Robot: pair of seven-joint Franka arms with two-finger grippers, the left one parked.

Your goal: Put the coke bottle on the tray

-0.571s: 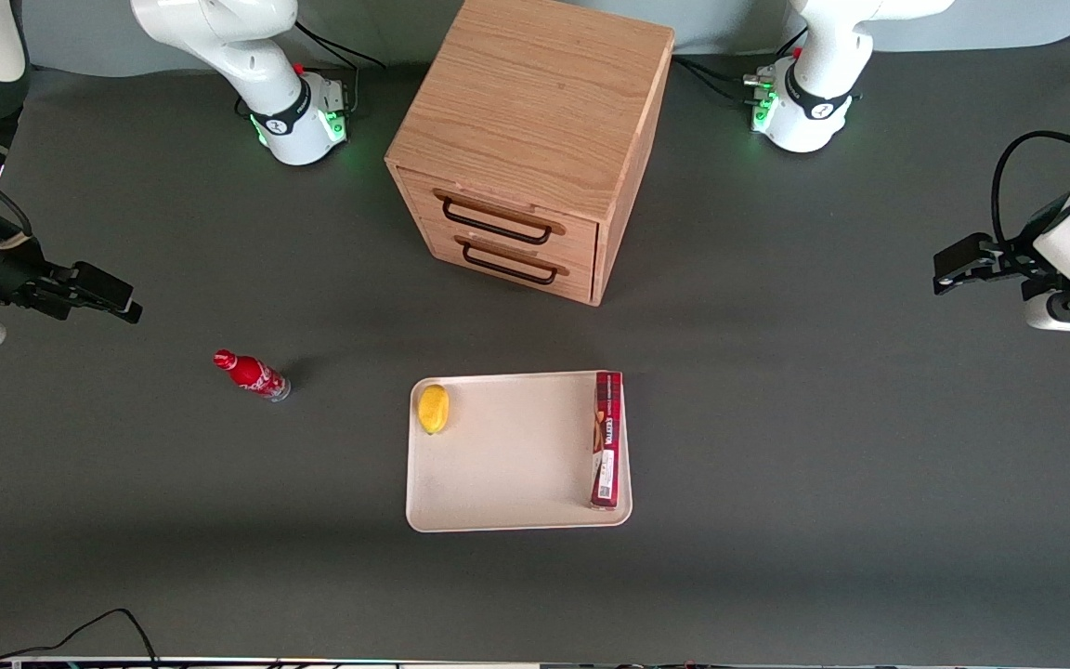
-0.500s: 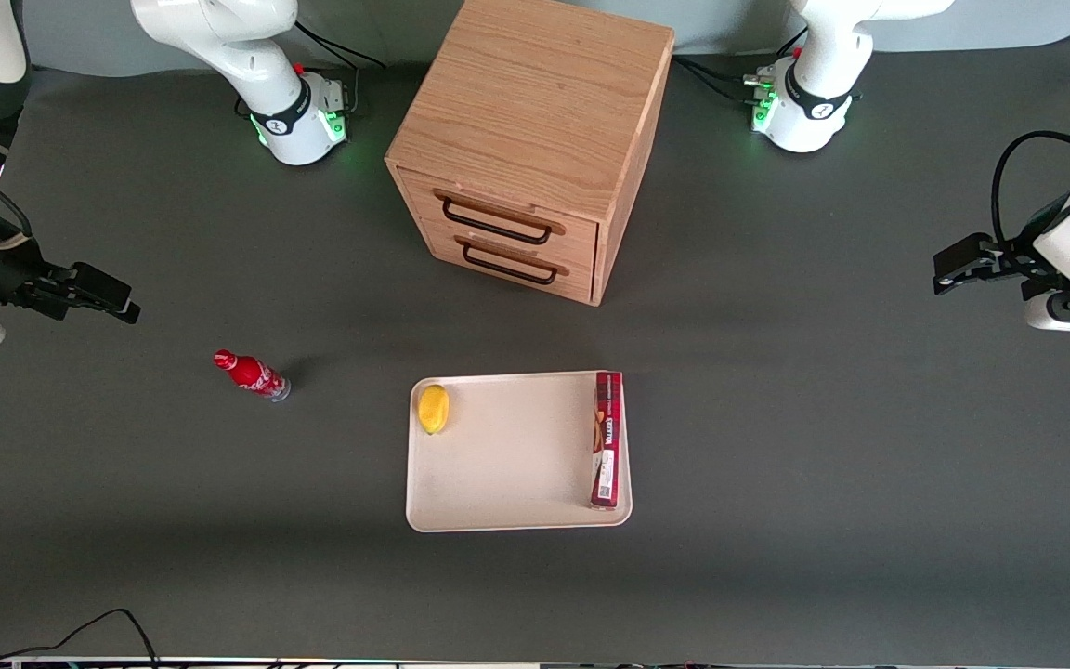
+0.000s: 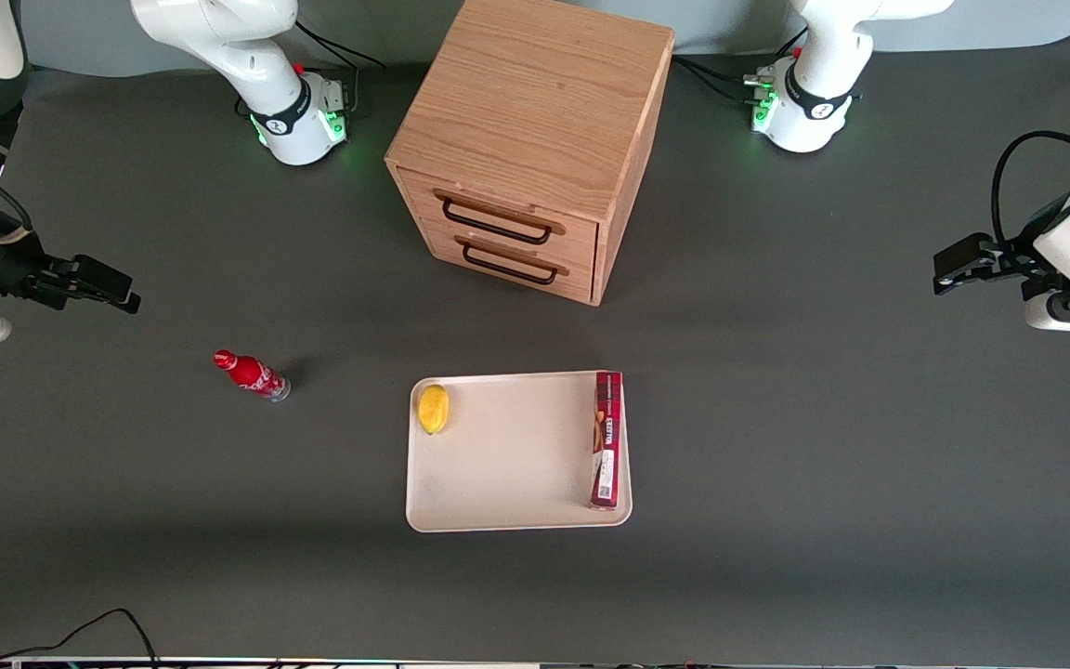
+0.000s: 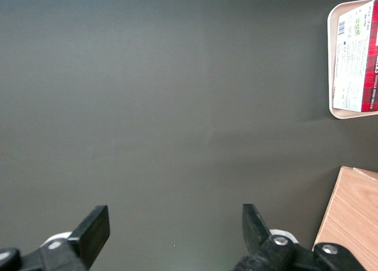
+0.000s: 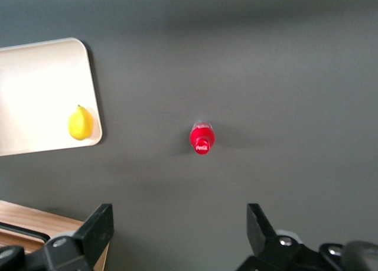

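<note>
1 coke bottle point(image 3: 253, 374) stood upright on the table, well apart from the tray point(image 3: 507, 465). My gripper point(image 3: 117, 290) hung spread wide, near it toward the working arm's end.

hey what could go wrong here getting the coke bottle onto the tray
The bottle stands upright and slim on the table, away from the tray, so a slightly off approach by the open gripper could topple it. The lemon and red box occupy the tray's ends; aim for the bare middle.
</note>
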